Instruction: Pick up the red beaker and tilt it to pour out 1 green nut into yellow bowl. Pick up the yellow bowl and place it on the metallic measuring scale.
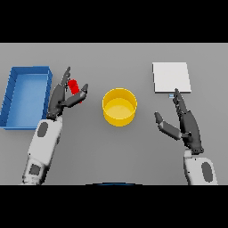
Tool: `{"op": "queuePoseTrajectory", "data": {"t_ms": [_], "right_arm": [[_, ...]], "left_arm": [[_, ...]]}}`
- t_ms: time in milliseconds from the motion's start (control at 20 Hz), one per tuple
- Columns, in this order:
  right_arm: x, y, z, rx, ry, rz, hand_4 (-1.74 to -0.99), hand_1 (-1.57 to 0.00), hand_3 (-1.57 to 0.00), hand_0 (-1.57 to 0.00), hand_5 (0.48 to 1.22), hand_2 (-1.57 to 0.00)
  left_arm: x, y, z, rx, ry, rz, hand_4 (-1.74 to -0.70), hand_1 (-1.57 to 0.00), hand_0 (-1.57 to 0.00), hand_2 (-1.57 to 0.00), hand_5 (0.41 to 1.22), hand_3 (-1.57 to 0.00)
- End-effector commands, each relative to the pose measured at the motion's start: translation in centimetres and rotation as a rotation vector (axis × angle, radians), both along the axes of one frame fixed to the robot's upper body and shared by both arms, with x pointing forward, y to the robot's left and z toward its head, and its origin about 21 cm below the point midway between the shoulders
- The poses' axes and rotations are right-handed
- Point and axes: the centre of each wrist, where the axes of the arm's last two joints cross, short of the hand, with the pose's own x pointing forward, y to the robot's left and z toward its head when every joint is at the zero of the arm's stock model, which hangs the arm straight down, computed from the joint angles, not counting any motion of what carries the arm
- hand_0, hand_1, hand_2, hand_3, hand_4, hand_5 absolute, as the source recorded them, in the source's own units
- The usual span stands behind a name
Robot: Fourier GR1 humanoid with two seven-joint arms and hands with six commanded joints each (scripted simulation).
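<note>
Grey table (111,151) carries a blue bin (24,95) at nine o'clock, a metallic scale (171,76) at two, a yellow bowl (119,107) centre. Left hand (62,95), fingers spread, flanks the red beaker (75,87) at ten; right hand (185,124) at four, fingers relaxed, empty.

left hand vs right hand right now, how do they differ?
The left hand is at the red beaker, fingers and thumb on either side of it; the right hand holds nothing. The left hand sits between the blue bin and the yellow bowl; the right hand is below the metallic measuring scale. Both have straight fingers.
</note>
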Motion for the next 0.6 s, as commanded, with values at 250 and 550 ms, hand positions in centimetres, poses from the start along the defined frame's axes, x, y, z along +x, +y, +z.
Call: {"op": "queuePoseTrajectory", "data": {"t_ms": [250, 550], "right_arm": [[0.1, 0.0, 0.0, 0.012, 0.01, -0.015, -1.298, 0.0, 0.0, 0.0, 0.646, 0.0], [0.3, 0.3, 0.4, 0.01, 0.009, -0.014, -1.291, 0.0, 0.0, 0.0, 0.649, 0.0]], "left_arm": [[1.1, -1.0, -1.0, -0.047, -0.022, 0.019, -1.36, -0.15, -0.15, -0.18, 0.747, -0.13], [1.7, -2.2, -1.1, -0.097, -0.04, 0.055, -1.53, -1.16, -1.17, -1.15, 1.043, -1.08]]}}
